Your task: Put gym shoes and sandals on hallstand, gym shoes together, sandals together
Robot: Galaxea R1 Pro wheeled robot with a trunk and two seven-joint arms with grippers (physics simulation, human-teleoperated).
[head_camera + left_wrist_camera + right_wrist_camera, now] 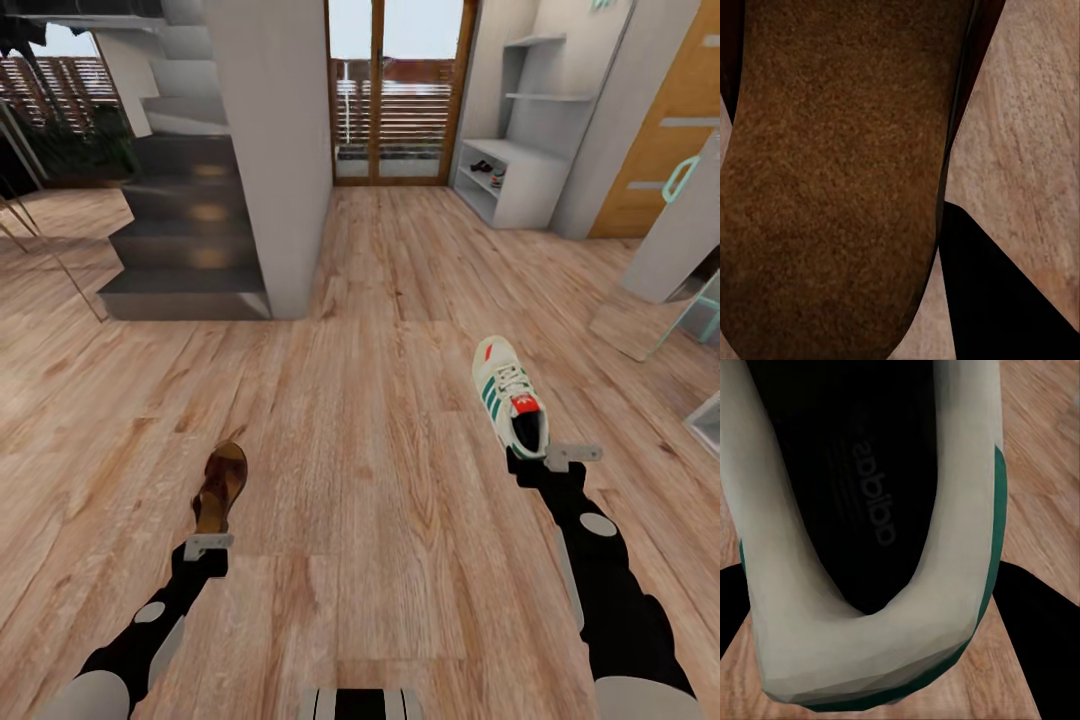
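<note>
Wood-plank corridor floor (380, 330) stretches toward the far hallstand (515, 175), while my left gripper (208, 546) clamps a sandal (220, 487) and my right gripper (560, 458) a gym shoe (508, 393), both yet to be shelved.

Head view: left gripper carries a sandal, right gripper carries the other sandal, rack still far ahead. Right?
Not quite. The head view shows the right gripper holding a gym shoe, white with green stripes. The left gripper does hold a sandal, and the hallstand stands far ahead.

Matt leather sandal (221, 487), smooth white sneaker (510, 394), wood-grain floor (380, 350).
</note>
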